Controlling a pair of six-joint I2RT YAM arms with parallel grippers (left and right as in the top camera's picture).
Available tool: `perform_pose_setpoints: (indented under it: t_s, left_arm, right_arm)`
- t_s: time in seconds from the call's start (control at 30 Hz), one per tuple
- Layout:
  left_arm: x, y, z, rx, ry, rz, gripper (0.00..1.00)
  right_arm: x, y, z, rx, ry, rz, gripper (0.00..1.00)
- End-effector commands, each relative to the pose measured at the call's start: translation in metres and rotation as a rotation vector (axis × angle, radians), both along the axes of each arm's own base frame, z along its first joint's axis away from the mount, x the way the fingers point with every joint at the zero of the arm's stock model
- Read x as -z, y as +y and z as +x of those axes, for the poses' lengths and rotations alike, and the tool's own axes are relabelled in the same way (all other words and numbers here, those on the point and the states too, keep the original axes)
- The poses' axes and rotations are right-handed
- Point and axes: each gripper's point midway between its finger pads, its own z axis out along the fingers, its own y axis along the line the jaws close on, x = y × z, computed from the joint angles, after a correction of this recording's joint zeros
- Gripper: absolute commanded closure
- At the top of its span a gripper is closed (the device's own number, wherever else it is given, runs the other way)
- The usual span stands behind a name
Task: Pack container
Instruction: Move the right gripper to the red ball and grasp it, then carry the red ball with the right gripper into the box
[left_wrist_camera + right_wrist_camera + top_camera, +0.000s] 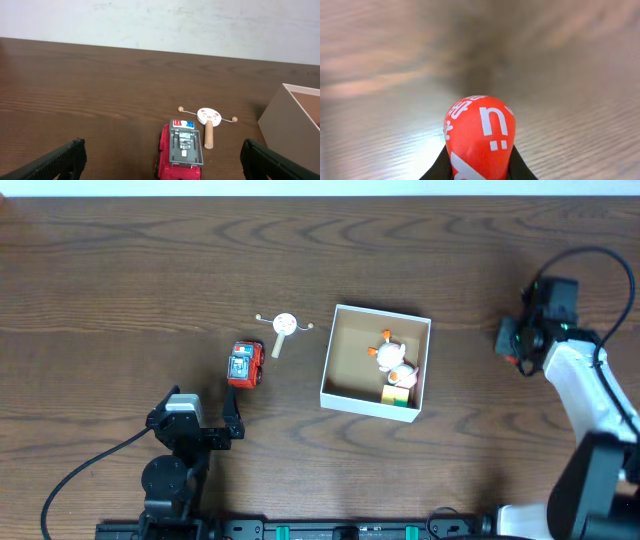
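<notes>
At the middle of the table sits the square white-walled cardboard container [352, 355], holding a white-and-orange toy [391, 355] and a yellow block [398, 393]. Just left lie a small wooden rattle drum [284, 326] and a red toy truck [244, 365]. Near the truck, the left gripper [200, 404] stands spread wide (nothing between its fingers). Well off right, the right gripper [512, 340] is clamped on a red rounded object with white lettering [480, 130].

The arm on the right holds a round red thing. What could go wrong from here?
The red toy looks smooth and rounded, pinched only at one end by the right hand, so it might slip out on the way. The container already has a white toy and a yellow block along one side; dropped onto them, the round toy could roll or bounce over the low wall.
</notes>
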Motion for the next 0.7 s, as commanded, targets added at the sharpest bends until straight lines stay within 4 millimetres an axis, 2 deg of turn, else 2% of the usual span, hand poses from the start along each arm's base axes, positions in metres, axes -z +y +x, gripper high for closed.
perform_pose_setpoints:
  t_s: [0.0,0.13,0.2,0.27,0.37,0.47,0.67]
  left_arm:
    - [0.009,0.003,-0.001,-0.01,0.028,0.016,0.02]
    - [0.009,0.003,-0.001,-0.01,0.028,0.016,0.02]
    - [0.009,0.003,-0.001,-0.01,0.028,0.016,0.02]
    - [0.009,0.003,-0.001,-0.01,0.028,0.016,0.02]
    - [0.009,0.003,-0.001,-0.01,0.028,0.016,0.02]
    - [0.009,0.003,-0.001,-0.01,0.028,0.016,0.02]
    - [0.009,0.003,-0.001,-0.01,0.028,0.016,0.02]
  right_arm:
    - [-0.082,0.048,0.023,-0.189,-0.183,-0.039,0.99]
    - [-0.132,0.111,0.02,-0.401,-0.288,-0.07,0.99]
    - [-0.147,0.144,0.015,-0.495,-0.335,-0.069,0.99]
    - [-0.153,0.176,0.009,-0.573,-0.364,-0.056,0.99]
    - [-0.15,0.21,0.001,-0.657,-0.367,-0.04,0.99]
    - [-0.139,0.233,-0.004,-0.715,-0.344,-0.032,0.99]
    - [-0.095,0.267,-0.004,-0.793,-0.246,-0.032,0.99]
